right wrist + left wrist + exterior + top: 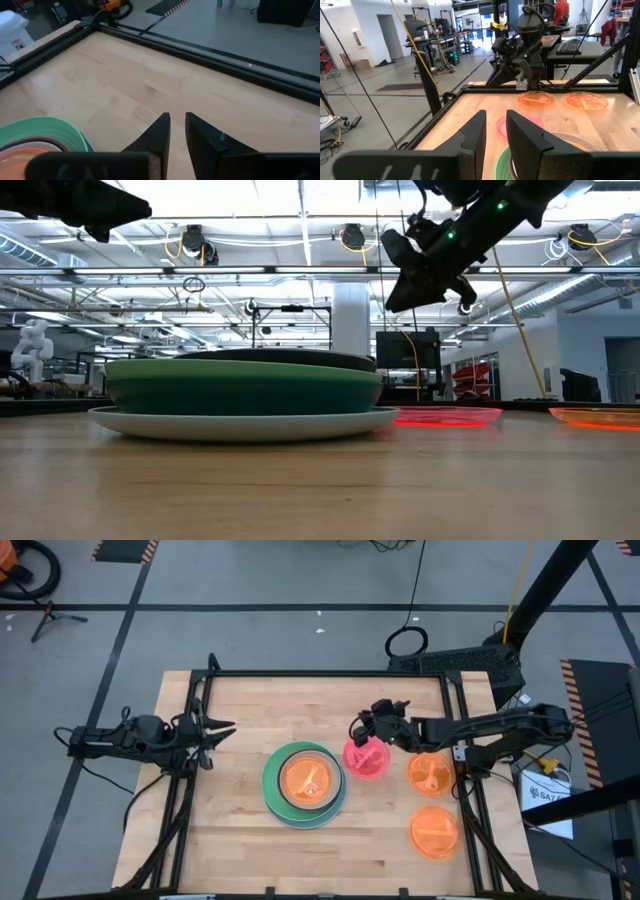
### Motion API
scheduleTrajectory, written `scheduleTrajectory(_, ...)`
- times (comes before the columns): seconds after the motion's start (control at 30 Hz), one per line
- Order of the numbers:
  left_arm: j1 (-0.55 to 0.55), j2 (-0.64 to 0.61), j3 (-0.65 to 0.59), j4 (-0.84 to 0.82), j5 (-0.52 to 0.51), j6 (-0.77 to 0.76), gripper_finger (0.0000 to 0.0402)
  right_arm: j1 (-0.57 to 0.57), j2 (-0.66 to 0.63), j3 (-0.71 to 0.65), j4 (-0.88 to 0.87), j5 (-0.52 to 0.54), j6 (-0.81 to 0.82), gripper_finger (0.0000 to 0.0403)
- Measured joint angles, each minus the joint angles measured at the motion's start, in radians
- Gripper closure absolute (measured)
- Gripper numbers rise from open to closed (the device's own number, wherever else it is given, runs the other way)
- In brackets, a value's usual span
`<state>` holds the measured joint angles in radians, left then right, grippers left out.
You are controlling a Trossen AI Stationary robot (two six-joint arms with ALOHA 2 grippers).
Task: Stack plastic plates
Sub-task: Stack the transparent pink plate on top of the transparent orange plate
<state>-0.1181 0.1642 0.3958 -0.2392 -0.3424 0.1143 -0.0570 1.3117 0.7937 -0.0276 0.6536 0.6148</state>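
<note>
A stack of plastic plates (305, 783) sits mid-table. A pale plate is at its bottom, with dark teal and light green ones above (240, 390), then a dark grey one, and a translucent orange one on top. A small pink plate (365, 760) lies flat on the table just right of the stack. My right gripper (358, 730) hovers above the pink plate's far rim, raised well clear in the low view (415, 280). Its fingers (177, 125) stand a narrow gap apart and hold nothing. My left gripper (222, 730) waits at the table's left edge, also narrowly open (495, 130).
Two more translucent orange plates lie flat near the table's right edge, one farther (432, 772) and one nearer (434, 832). A black frame rail (330, 675) runs around the table. Bare wood lies left of the stack and along the near side.
</note>
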Motion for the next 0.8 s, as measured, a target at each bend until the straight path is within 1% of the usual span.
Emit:
scheduleTrajectory(0.2, 0.0, 0.0, 0.0, -0.004, 0.0, 0.006, 0.0319, 0.0, 0.031, 0.0, -0.004, -0.004, 0.003, 0.0349)
scheduleTrajectory(0.27, 0.0, 0.0, 0.0, -0.006, 0.0, 0.006, 0.0319, 0.0, 0.042, 0.0, -0.006, -0.029, 0.015, 0.0349)
scheduleTrajectory(0.43, 0.0, 0.0, 0.0, -0.006, 0.0, 0.005, 0.0319, -0.008, 0.055, 0.0, -0.105, -0.101, 0.17, 0.0349)
scheduleTrajectory(0.5, 0.0, 0.0, 0.0, -0.006, 0.0, 0.003, 0.0319, -0.009, 0.057, 0.0, -0.149, -0.106, 0.211, 0.0349)
scheduleTrajectory(0.7, 0.0, 0.0, 0.0, 0.005, 0.0, -0.014, 0.0319, -0.07, 0.037, 0.0, -0.129, -0.078, 0.181, 0.0349)
scheduleTrajectory(0.77, 0.0, 0.0, 0.0, 0.004, 0.0, -0.02, 0.0319, -0.09, 0.038, 0.0, -0.132, -0.084, 0.147, 0.0349)
scheduleTrajectory(0.8, 0.0, 0.0, 0.0, 0.004, 0.0, -0.023, 0.0319, -0.101, 0.039, 0.0, -0.137, -0.106, 0.133, 0.0349)
